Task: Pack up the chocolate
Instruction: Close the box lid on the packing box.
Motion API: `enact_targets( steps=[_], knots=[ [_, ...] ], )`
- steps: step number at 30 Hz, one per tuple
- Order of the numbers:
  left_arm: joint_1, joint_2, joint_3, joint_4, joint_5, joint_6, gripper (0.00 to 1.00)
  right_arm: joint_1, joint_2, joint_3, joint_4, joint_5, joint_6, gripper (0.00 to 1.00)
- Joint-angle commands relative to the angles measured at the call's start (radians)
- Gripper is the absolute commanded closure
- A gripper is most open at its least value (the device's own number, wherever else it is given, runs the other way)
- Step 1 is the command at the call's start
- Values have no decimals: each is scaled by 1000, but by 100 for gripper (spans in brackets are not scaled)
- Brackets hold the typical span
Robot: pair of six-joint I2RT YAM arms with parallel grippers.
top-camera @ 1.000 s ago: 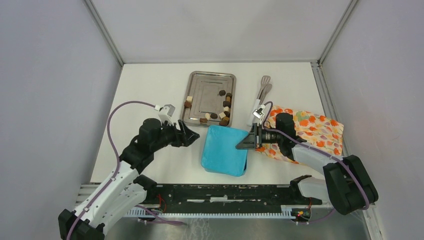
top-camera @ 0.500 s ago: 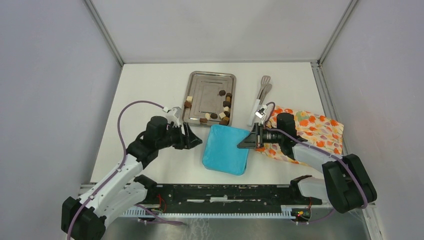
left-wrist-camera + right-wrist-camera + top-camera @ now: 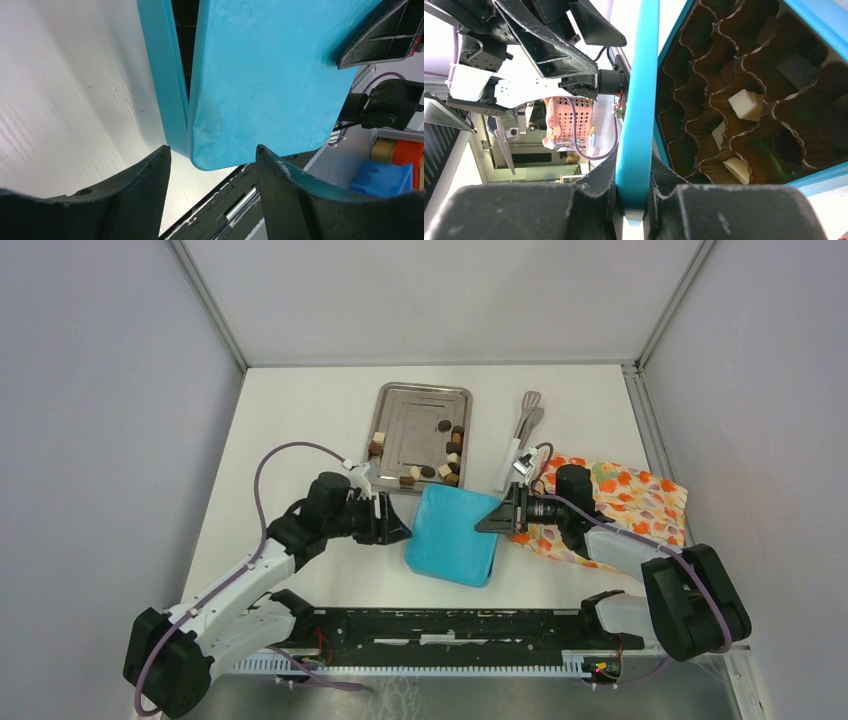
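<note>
While the right tool (image 3: 634, 196) pinches the teal lid (image 3: 639, 90), the left tool (image 3: 212, 156) gapes.

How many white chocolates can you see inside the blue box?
3: upper white piece mid-box, middle white piece beside it, lower white piece near the edge. The lid may hide more.

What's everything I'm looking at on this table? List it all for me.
steel tray: one, silver, far centre.
chocolate: about a dozen loose pieces, brown, dark and cream, on the tray; at least three cream pieces in the box.
tongs: one pair, silver, right of the tray.
cloth: one, orange floral, right side.
box: one, teal, near centre, lid ajar.
left gripper: black, open at the box's corner.
right gripper: black, shut on the lid's edge.
</note>
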Motion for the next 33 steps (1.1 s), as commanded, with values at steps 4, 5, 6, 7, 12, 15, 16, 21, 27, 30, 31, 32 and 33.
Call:
enact_targets(
  steps=[4,5,6,7,12,15,16,21,27,30,31,32,33],
  knots=[
    [-23,15,32,30,13,17,31,-9,-30,-17,123,-14,70,89],
    [-24,18,34,31,14,17,31,-8,-31,-18,124,-16,72,89],
    [-28,18,35,32,11,18,31,-9,-33,-18,130,-20,78,90],
    [-29,21,38,32,12,18,31,-8,-35,-17,137,-22,86,90],
    [-38,26,44,32,12,19,32,-8,-48,-22,137,-17,87,90],
    [-44,33,44,32,14,20,32,-9,-48,-23,120,-10,73,90],
    [-47,35,45,33,14,21,32,-11,-46,-21,106,-7,61,90],
    [-54,41,44,32,14,23,32,-20,-40,-19,69,2,34,90],
    [-62,54,42,32,15,27,33,-30,-48,-22,45,7,21,90],
    [-66,64,47,32,15,29,33,-29,-45,-21,39,6,18,90],
    [-67,69,48,32,15,31,34,-30,-43,-21,33,7,16,90],
    [-69,71,50,32,15,31,34,-29,-40,-22,29,7,13,90],
    [-70,75,50,32,15,31,34,-29,-38,-22,29,6,15,90]
  ],
)
